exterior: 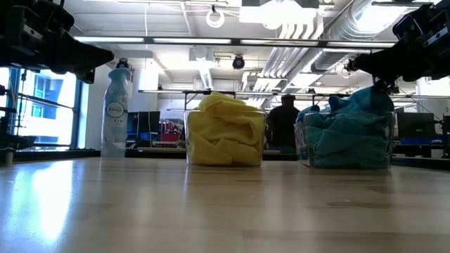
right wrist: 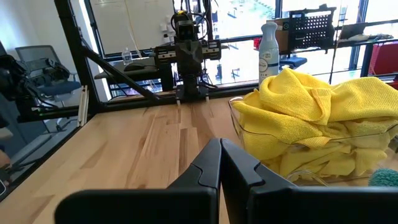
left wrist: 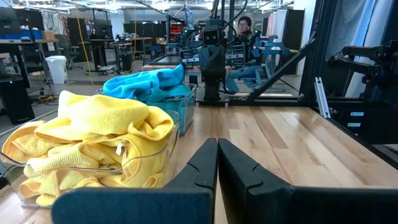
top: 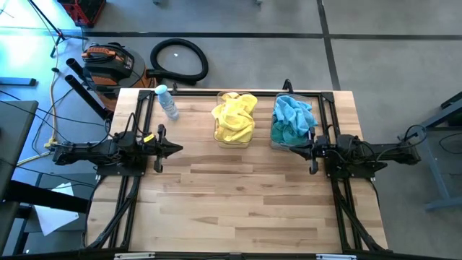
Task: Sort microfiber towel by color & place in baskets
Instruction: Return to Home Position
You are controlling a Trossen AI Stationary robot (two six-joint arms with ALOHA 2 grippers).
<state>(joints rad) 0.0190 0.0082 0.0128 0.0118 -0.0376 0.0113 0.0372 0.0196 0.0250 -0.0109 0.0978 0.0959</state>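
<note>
Left claw (top: 175, 149), right claw (top: 296, 149): closed, empty, raised. Yellow towels (top: 234, 118) fill left basket (exterior: 188, 119); blue towels (top: 292, 119), right basket (exterior: 302, 140).

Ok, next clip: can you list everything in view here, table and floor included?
Yellow towels: a heap, count unclear, bright yellow, in the basket mid-table at the far edge.
Blue towels: a heap, teal-blue, in the basket by the right arm.
Yellow-filled basket: one, clear.
Blue-filled basket: one, clear.
Spray bottle: one, clear with blue cap, far edge, left of the yellow heap.
Table: one, light wood.
Hose: one, black, coiled on the floor beyond the table.
Machine: one, orange and black, on the floor beside the hose.
Person: one, dark top, in the room behind.
Left gripper: shut, at the table's left.
Right gripper: shut, by the blue-filled basket's near side.
</note>
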